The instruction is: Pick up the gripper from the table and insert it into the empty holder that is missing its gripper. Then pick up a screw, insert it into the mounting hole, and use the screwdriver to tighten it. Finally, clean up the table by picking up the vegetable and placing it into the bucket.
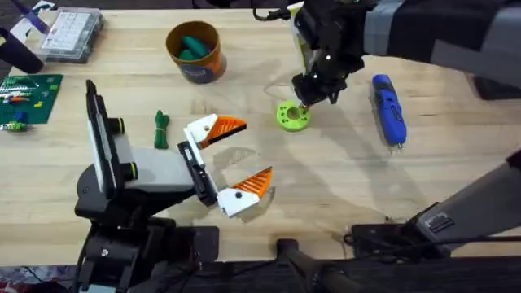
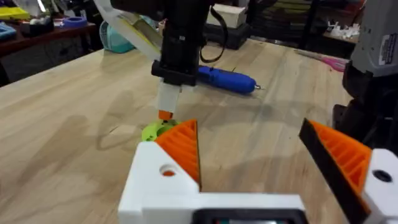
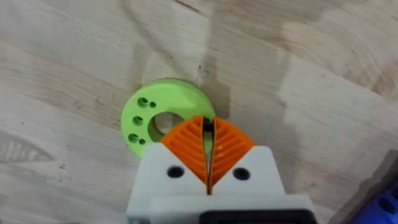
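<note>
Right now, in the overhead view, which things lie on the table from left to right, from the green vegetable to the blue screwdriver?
Vegetable → bucket → lime-green disc, with the right gripper over it → screwdriver.

Robotics lab: parts box point(image 1: 72, 34) and circuit board point(image 1: 28, 96) on table point(image 1: 342, 179).
</note>
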Available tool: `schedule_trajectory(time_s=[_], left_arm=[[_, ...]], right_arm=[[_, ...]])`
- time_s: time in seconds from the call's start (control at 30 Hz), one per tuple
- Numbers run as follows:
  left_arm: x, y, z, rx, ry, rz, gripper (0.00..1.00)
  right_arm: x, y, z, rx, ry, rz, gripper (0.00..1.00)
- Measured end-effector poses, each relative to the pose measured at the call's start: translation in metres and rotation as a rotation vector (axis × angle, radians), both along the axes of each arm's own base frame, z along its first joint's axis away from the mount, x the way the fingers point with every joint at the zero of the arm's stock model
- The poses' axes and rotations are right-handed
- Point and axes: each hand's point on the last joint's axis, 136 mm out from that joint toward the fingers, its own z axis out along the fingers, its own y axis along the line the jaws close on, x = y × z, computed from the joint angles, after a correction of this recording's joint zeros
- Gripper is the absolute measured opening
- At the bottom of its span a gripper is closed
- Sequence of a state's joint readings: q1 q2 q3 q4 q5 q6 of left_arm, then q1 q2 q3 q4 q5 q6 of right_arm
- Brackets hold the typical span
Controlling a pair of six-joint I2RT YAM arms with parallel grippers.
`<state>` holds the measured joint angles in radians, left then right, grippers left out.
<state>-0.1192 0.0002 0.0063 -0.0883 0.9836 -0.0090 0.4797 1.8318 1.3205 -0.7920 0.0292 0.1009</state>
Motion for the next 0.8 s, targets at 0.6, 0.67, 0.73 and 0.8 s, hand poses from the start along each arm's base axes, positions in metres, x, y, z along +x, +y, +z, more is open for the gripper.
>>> schedule_trajectory(time_s=[0.6,0.67,0.73,0.8], left_arm=[[0.0,0.0,0.0,0.0,0.001,0.0,0.986],[0.0,0.0,0.0,0.0,0.001,0.0,0.986],[0.0,0.0,0.0,0.0,0.001,0.0,0.986],[0.0,0.0,0.0,0.0,0.001,0.0,0.986]], right_arm=[[-0.013,-0.007,0.088,0.085,-0.175,0.019,0.007],[-0.02,-0.01,0.095,0.08,-0.172,0.03,0.007],[-0.029,-0.015,0.101,0.064,-0.149,0.045,0.007],[-0.033,-0.017,0.109,0.053,-0.137,0.061,0.007]])
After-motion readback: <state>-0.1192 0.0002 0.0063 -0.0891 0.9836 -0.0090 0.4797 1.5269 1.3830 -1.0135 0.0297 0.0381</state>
